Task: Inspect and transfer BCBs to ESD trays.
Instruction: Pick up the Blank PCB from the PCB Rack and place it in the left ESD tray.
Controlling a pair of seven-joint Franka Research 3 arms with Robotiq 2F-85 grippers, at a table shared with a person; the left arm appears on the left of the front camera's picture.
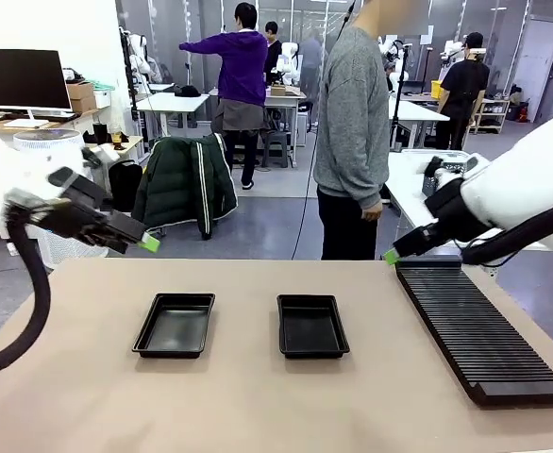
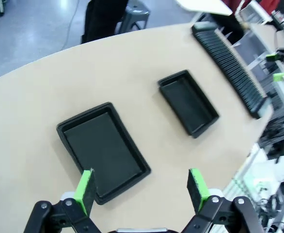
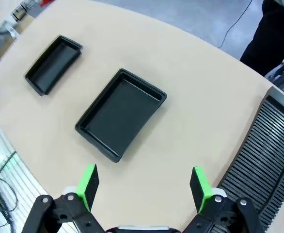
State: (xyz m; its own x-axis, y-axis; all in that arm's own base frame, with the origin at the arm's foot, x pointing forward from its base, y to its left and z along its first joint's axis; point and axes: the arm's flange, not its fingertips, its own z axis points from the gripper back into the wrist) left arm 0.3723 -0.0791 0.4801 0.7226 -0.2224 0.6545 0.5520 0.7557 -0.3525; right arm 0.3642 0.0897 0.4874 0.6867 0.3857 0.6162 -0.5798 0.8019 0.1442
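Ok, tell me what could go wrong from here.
The person stands close to the open right gripper by the rack; a sudden swing might hit them.
The left tray and right tray seem unfixed on the table; a descending finger could catch a rim and shove one.

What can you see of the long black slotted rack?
The rack is long, black, matte and plastic-looking, with many close crosswise ribs and a raised lip at its near end. It lies flat along the right side of the table, right of the right-hand tray. Its slots look empty, and only the table touches it.
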